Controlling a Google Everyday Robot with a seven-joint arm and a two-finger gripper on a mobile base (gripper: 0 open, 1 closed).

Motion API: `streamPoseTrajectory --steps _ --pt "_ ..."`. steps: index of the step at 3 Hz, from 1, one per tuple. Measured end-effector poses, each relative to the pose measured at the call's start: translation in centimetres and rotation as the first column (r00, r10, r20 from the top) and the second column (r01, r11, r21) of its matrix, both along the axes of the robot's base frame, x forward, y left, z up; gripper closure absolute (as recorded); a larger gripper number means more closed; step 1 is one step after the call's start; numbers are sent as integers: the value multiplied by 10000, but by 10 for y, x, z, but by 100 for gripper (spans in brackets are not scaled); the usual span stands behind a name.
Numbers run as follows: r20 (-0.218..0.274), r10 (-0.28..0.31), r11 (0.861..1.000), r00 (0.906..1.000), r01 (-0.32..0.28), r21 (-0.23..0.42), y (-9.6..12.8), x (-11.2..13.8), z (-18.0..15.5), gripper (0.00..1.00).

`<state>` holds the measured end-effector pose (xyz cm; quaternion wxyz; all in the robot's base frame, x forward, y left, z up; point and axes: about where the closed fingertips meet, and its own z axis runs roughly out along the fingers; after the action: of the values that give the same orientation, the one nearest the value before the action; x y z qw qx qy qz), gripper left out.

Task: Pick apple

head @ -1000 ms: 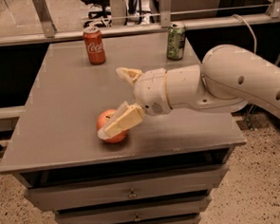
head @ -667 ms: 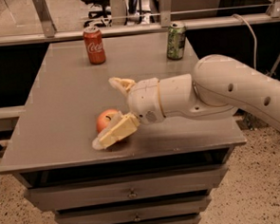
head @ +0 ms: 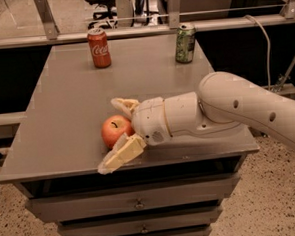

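While low over the table [head: 71,94] — end effector [head: 108,135] wide, apple [head: 115,131] between its fingers [head: 122,154].

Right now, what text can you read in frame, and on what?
"Coca-Cola": white script on the red can.
On the green can: print too blurred to read.
On the hand, open around the apple near the front edge of the table: no markings.

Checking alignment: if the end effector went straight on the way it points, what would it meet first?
Probably the round red-orange apple, between the fingers of the open end effector on the grey table; depth unclear.
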<state>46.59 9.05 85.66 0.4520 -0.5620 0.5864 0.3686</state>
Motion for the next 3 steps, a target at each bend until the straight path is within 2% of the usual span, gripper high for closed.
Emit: streamPoseTrajectory --steps 1,3 --pt "-146 -57 9998 9999 55 -167 -4 1 -13 9" --pt "-293 -464 9983 9985 453 -376 -18 12 -32 50"
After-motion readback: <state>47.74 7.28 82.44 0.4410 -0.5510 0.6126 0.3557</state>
